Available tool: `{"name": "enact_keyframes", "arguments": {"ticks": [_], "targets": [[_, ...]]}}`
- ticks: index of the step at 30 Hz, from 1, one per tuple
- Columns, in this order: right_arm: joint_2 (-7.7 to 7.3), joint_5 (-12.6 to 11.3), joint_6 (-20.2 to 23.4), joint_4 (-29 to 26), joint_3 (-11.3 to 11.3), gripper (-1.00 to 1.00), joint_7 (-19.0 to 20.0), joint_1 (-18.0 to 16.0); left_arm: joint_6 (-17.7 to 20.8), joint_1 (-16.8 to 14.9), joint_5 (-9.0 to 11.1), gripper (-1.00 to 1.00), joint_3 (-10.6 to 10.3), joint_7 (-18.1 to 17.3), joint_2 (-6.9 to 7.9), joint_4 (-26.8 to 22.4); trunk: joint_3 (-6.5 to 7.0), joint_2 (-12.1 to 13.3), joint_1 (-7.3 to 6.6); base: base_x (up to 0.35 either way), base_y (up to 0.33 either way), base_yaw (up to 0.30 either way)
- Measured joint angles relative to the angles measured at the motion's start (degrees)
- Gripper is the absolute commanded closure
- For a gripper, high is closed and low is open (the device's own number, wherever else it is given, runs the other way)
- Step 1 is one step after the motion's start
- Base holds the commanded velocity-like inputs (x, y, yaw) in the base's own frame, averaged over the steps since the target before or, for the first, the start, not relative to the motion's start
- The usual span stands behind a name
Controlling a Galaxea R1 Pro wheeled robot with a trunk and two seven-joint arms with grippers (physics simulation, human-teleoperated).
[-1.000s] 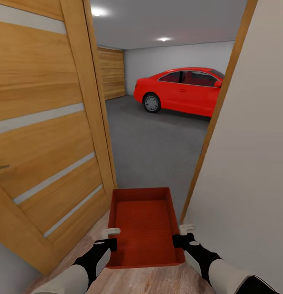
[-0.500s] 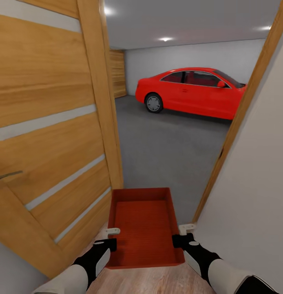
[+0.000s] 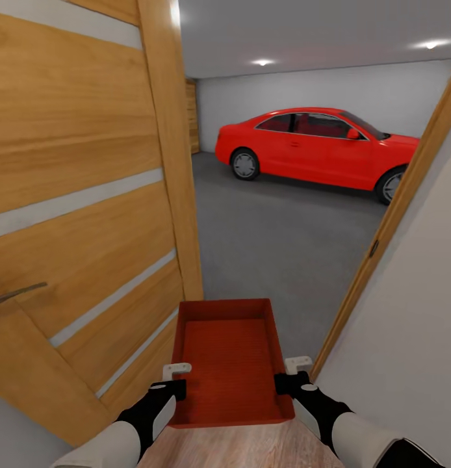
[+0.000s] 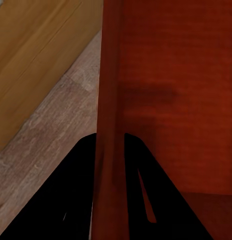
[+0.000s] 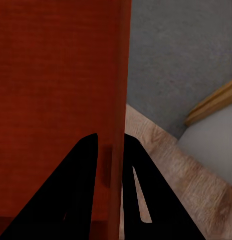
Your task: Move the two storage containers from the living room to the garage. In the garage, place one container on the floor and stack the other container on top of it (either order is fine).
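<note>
At the garage doorway, both grippers, left and right, are pinching the container's side walls, carrying it level; tight clearance is risking clipping the door or frame.

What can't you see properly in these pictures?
- The red car: in the head view its front end is hidden behind the door frame.
- The red tray: both wrist views are too close, so its edges are cut off.
- Left gripper and right gripper: the wrist views show dark fingers either side of a tray wall; whether they press it is unclear.
</note>
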Motion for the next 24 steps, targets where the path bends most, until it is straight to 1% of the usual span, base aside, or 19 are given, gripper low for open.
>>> {"name": "enact_keyframes", "arguments": {"ticks": [19,21,24], "targets": [[-0.03,-0.03,0.00,-0.07,0.05,1.00,-0.02,0.00,-0.05,0.00,-0.03,1.00,0.03,-0.03,0.00,0.00,0.00,0.00,0.00,0.002,0.003,-0.235],[-0.05,-0.04,0.00,-0.07,0.05,1.00,0.02,0.00,-0.05,0.00,-0.01,1.00,0.02,0.00,-0.02,0.00,0.00,0.00,0.00,0.000,0.000,-0.178],[-0.05,-0.03,0.00,-0.01,0.01,1.00,0.09,0.00,0.00,0.00,-0.02,1.00,0.02,0.06,-0.04,-0.01,0.00,0.00,0.00,0.036,0.063,-0.055]]}}
